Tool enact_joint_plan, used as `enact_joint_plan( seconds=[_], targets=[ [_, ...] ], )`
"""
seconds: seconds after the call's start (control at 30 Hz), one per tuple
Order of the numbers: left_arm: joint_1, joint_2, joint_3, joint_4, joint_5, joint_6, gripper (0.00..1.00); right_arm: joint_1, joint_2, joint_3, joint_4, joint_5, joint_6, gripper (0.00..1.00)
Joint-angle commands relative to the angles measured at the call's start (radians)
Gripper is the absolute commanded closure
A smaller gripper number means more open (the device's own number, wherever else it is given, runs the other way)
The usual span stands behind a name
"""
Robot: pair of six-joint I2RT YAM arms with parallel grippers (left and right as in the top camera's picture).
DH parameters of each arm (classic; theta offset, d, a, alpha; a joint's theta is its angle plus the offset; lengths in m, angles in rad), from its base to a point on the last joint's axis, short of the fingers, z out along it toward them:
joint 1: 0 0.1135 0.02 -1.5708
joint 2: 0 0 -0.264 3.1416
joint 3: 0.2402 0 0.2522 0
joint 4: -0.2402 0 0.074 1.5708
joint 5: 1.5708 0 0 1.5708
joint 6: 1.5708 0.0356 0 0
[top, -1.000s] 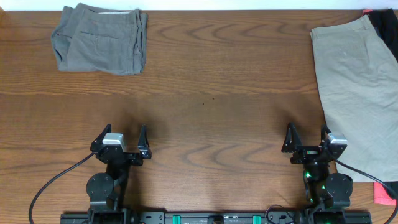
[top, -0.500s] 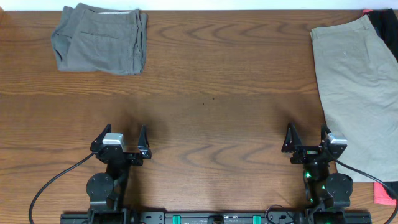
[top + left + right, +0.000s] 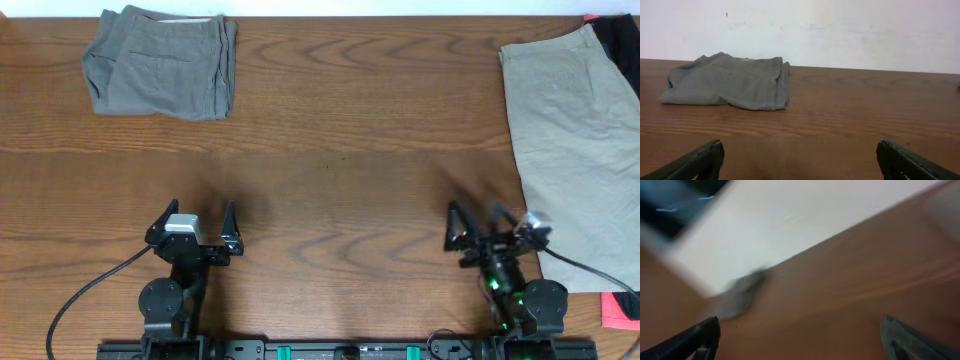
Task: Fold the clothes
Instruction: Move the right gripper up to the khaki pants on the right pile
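Observation:
Folded grey shorts (image 3: 162,62) lie at the table's far left, seen also ahead in the left wrist view as grey shorts (image 3: 730,82). Large beige khaki shorts (image 3: 575,140) are spread flat along the right edge, over a black-and-coral garment (image 3: 618,310) that peeks out at the top and bottom right. My left gripper (image 3: 197,218) stands open near the front edge, nothing between its fingers (image 3: 702,159). My right gripper (image 3: 478,220) is open and empty too, just left of the khaki shorts. The right wrist view is blurred; its fingers (image 3: 702,335) stand wide over bare wood.
Bare wooden table (image 3: 340,160) stretches between the two garments. A white wall (image 3: 840,30) rises behind the table's far edge. Cables (image 3: 85,290) run from both wrists at the front.
The right arm has swung to the left, away from the khaki shorts, and its wrist view is smeared by motion. The left arm has not moved.

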Motion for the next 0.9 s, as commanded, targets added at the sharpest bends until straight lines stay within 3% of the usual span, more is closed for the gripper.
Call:
enact_joint_plan(
  seconds=[0.0, 0.1, 0.33, 0.4, 0.53, 0.7, 0.87],
  targets=[
    [-0.003, -0.005, -0.018, -0.033, 0.01, 0.01, 0.02, 0.011, -0.005, -0.002, -0.005, -0.281, 0.317, 0.01],
    [-0.003, -0.005, -0.018, -0.033, 0.01, 0.01, 0.02, 0.011, -0.005, -0.002, 0.034, -0.281, 0.336, 0.01],
    [-0.003, -0.005, -0.018, -0.033, 0.01, 0.01, 0.02, 0.01, -0.003, 0.017, 0.383, -0.188, 0.334, 0.01],
    [-0.003, -0.005, -0.018, -0.033, 0.01, 0.01, 0.02, 0.01, 0.013, 0.056, 0.373, -0.15, 0.288, 0.01],
    [-0.003, -0.005, -0.018, -0.033, 0.01, 0.01, 0.02, 0.005, 0.132, 0.2, 0.28, -0.095, 0.047, 0.01],
    [-0.003, -0.005, -0.018, -0.033, 0.01, 0.01, 0.02, 0.005, 0.445, 0.452, 0.072, 0.165, -0.308, 0.01],
    [-0.003, -0.005, -0.018, -0.033, 0.01, 0.01, 0.02, 0.004, 0.833, 0.749, -0.061, 0.403, -0.395, 0.01]
  ],
)
